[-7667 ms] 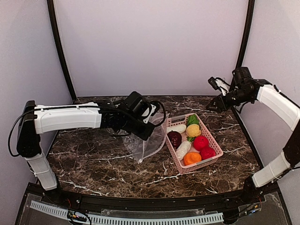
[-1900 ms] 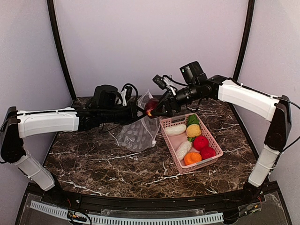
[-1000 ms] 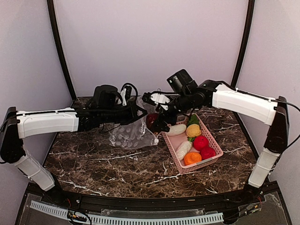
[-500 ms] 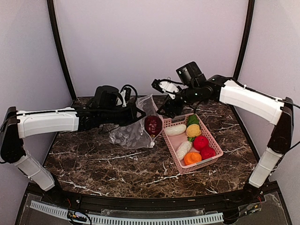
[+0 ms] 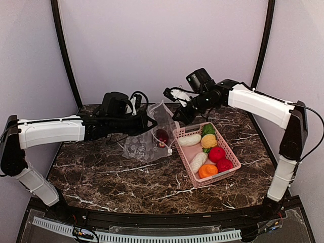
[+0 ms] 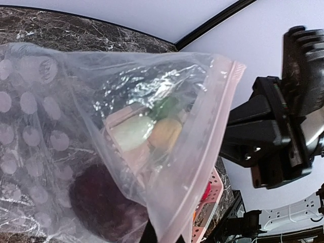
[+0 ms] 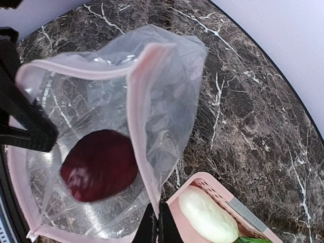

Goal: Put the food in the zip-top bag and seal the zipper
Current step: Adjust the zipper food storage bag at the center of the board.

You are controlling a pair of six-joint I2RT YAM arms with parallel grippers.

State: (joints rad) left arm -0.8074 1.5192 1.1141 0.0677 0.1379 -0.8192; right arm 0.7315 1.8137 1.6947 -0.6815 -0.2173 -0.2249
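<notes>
1. Worktop: dark brown marble pattern with white veins; it carries everything below.

2. Left arm: white and black, reaching in from the left side toward the middle. Right arm: reaching in from the right, its wrist above the far left corner of the basket.

3. Pink mesh basket: rectangular, on the right half of the worktop, lying at a slant.

4. Zip-top bag: clear crinkly plastic with pale round dots. It is suspended between the two arms, just left of the basket, with its mouth gaping upward. Whether its bottom rests on the worktop cannot be told.

5. Food, seven pieces in the basket:
   - two white radishes
   - orange
   - two red balls
   - yellow-peach ball
   - green leafy piece

6. Food, one piece in the bag: dark purple piece, lying low inside the bag.

7. Zipper: pale pink strip around the bag's mouth, unsealed, with its two sides well apart.

8. Left fingers: black, clamped on the mouth edge of the bag on the side away from the basket.

9. Right fingers: pressed together on the strip at the basket side of the mouth.
</notes>
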